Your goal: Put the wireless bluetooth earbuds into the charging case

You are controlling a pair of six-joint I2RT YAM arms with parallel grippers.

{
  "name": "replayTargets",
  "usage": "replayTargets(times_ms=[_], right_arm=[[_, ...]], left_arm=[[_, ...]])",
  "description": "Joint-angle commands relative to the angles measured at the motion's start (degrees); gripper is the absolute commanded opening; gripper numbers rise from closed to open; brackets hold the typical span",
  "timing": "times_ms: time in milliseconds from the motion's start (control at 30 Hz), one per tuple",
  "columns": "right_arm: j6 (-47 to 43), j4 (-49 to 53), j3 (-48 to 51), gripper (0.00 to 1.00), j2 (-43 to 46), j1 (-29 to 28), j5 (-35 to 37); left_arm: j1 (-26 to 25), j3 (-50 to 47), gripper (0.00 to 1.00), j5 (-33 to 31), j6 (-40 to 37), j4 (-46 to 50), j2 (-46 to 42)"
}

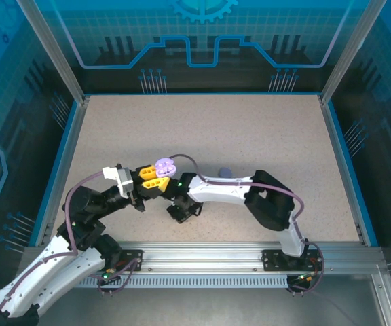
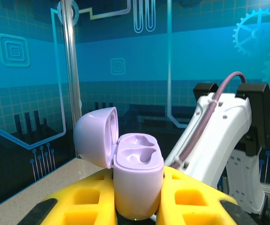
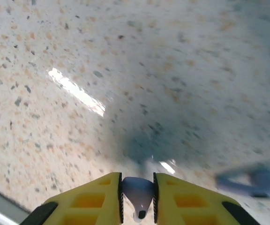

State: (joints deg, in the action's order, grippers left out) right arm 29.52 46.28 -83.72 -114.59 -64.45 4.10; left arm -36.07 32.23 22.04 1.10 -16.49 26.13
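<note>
A lavender charging case point(image 2: 137, 180) stands upright between the yellow fingers of my left gripper point(image 2: 138, 176), which is shut on it. Its lid point(image 2: 93, 136) is swung open to the left and both wells are empty. From above, the case point(image 1: 164, 166) sits at the tip of the left gripper point(image 1: 153, 179). My right gripper point(image 3: 138, 182) is shut on a small lavender earbud point(image 3: 137, 191) a little above the table. It points down just right of the case point(image 1: 181, 209). A second lavender earbud point(image 3: 253, 180) lies blurred on the table to the right.
The speckled table point(image 1: 250, 129) is walled by glass panels and metal posts. The right arm's white link point(image 2: 219, 136) passes close behind the case. A round blue-grey disc lies just beyond that arm.
</note>
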Motion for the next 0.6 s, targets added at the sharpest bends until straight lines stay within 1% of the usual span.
replayTargets(times_ms=[0, 167, 300, 433, 567], right_arm=[[-0.73, -5.02, 4.00, 0.22, 8.11, 2.87, 0.92], [-2.04, -9.39, 11.42, 0.22, 19.83, 7.27, 1.61], [-5.55, -13.13, 16.11, 0.22, 30.93, 11.30, 0.77], [-9.17, -18.14, 19.04, 0.22, 41.50, 14.26, -1.06], [-12.07, -21.86, 19.40, 0.22, 49.12, 15.73, -2.71]], left_arm=[[-0.37, 0.83, 0.00, -1.17, -0.23, -0.16, -0.93], [-0.36, -0.10, 0.00, -1.51, 0.29, -0.29, -0.38], [-0.34, -1.41, 0.00, -1.56, 1.41, -1.66, 1.10], [-0.38, -3.25, 0.00, -1.30, 2.71, -5.53, 3.34], [-0.38, -4.59, 0.00, -1.10, 2.83, -8.46, 6.08]])
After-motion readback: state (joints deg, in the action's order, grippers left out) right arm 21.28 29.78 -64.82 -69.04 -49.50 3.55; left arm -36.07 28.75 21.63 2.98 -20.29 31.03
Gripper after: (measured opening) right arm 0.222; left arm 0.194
